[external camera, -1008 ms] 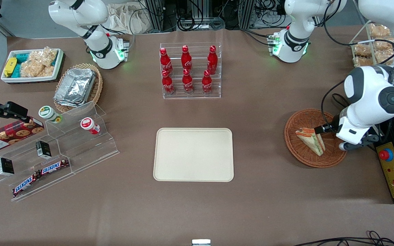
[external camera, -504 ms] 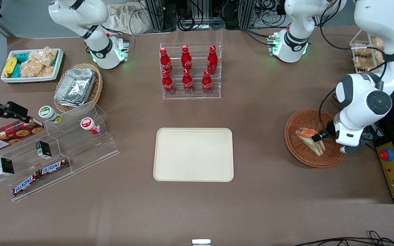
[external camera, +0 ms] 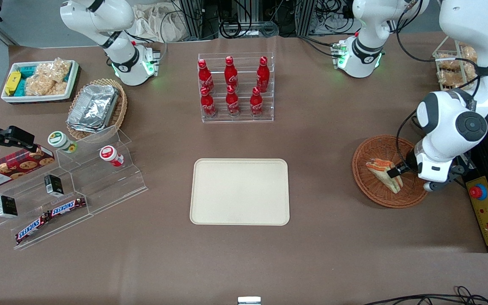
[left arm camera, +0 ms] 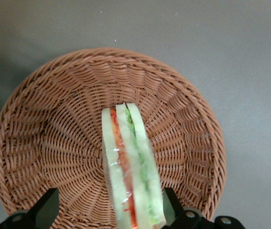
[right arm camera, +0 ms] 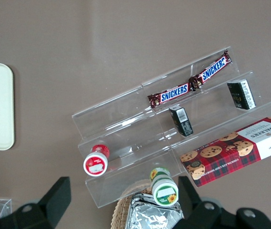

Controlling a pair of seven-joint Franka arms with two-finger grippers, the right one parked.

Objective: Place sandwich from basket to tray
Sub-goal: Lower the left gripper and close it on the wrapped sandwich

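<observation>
The sandwich [left arm camera: 131, 167] stands on its edge in the basket [left arm camera: 54, 119], at the working arm's end of the worktop [external camera: 333, 237]. The gripper [left arm camera: 110, 210] is low over the basket with its 2 fingers [left arm camera: 47, 207] spread apart, 1 on each side of the sandwich. The tray [external camera: 239, 191] lies well apart, at the middle of the worktop.

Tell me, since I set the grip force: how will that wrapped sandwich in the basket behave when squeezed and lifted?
The sandwich stands on edge in the basket, between the open fingers of the gripper. Its pale bread looks soft, so it will probably compress. The clear wrap may be slippery. It seems light, though standing narrow it could tip if nudged.
</observation>
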